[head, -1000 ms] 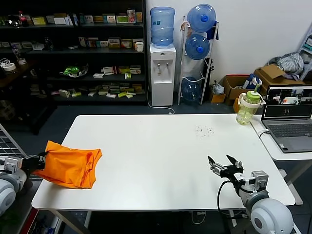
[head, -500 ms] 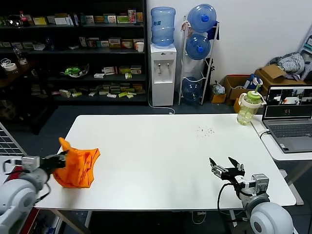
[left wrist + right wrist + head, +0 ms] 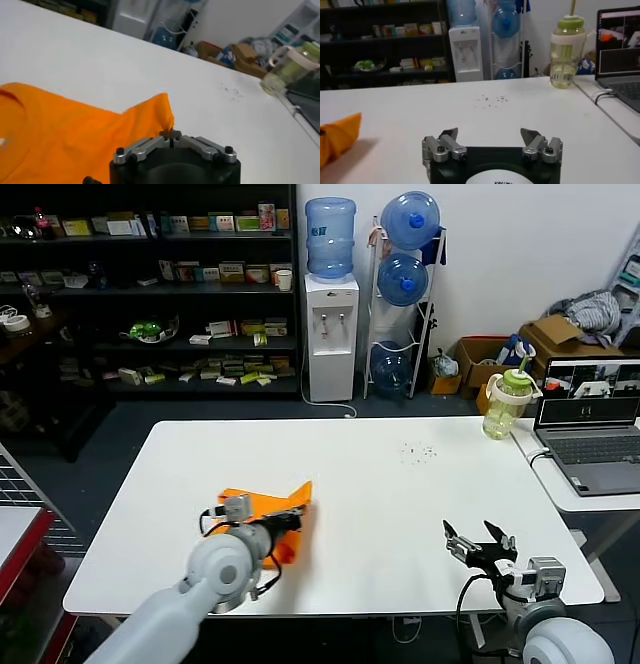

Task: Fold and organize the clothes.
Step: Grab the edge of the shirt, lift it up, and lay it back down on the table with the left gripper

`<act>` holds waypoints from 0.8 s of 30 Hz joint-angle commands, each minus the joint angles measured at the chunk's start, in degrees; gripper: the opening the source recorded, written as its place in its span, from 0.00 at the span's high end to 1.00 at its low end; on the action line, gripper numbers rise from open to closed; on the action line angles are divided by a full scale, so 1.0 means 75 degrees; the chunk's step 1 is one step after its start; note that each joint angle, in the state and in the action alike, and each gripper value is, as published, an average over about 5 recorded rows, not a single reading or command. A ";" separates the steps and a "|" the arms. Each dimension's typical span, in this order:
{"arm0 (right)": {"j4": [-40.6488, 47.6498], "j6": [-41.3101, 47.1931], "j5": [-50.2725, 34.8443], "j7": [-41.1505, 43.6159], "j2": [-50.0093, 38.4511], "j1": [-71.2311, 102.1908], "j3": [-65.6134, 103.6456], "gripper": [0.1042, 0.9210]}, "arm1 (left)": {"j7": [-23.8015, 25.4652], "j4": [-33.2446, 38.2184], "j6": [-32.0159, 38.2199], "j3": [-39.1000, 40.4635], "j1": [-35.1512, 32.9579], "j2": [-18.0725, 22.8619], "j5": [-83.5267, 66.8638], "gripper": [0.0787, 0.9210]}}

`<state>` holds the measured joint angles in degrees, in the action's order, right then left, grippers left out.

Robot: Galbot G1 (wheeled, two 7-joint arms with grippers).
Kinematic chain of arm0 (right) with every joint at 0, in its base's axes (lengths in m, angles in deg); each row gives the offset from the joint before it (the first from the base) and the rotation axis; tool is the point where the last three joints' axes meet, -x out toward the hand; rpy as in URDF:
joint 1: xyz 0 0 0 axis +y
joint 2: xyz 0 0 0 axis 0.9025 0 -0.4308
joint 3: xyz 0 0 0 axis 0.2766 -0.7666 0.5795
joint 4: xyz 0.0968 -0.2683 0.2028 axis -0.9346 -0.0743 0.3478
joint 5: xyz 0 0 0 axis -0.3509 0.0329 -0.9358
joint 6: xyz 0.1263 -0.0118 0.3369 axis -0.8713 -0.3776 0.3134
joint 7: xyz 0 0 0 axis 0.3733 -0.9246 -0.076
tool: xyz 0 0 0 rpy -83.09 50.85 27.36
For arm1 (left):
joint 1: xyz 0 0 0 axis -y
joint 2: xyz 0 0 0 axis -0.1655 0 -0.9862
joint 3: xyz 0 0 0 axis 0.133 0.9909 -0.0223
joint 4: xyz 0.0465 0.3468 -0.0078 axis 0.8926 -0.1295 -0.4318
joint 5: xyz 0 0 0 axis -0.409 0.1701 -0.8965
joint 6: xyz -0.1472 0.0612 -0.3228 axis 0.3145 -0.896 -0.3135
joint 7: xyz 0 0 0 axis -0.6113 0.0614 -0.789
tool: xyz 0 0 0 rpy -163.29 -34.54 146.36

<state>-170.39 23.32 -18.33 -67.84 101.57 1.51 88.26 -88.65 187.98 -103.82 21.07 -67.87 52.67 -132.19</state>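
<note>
— So what is the left gripper (image 3: 171, 134) doing?

— Its jaws are pinched together on a corner of the orange T-shirt (image 3: 262, 506), carried over the white table (image 3: 400, 514), probably to drag the whole shirt toward the middle.

— Where does the shirt lie?

— On the table's left half, near the front edge, partly under that arm.

— And the right gripper (image 3: 479, 544)?

— Jaws apart, empty, low by the front right edge, well apart from the cloth; waiting, I judge.
</note>
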 commanded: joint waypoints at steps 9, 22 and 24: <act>0.0201 0.0031 0.0037 -0.0020 0.0077 -0.0078 -0.0107 0.12 | -0.0491 -0.1210 -0.0056 0.1256 0.1066 0.1873 0.0581 0.99; 0.0204 -0.0001 -0.0025 0.0048 0.0045 -0.0079 -0.0070 0.12 | -0.0291 -0.1361 -0.0014 0.1270 0.1253 0.1949 0.0615 0.99; 0.0204 -0.0057 -0.0083 0.0142 0.0021 -0.0071 -0.0055 0.12 | -0.0237 -0.1247 0.0003 0.1230 0.1215 0.1934 0.0597 0.99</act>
<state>-168.98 23.49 -18.38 -67.79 101.89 0.94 87.71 -90.99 178.98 -103.89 29.50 -59.69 65.76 -128.27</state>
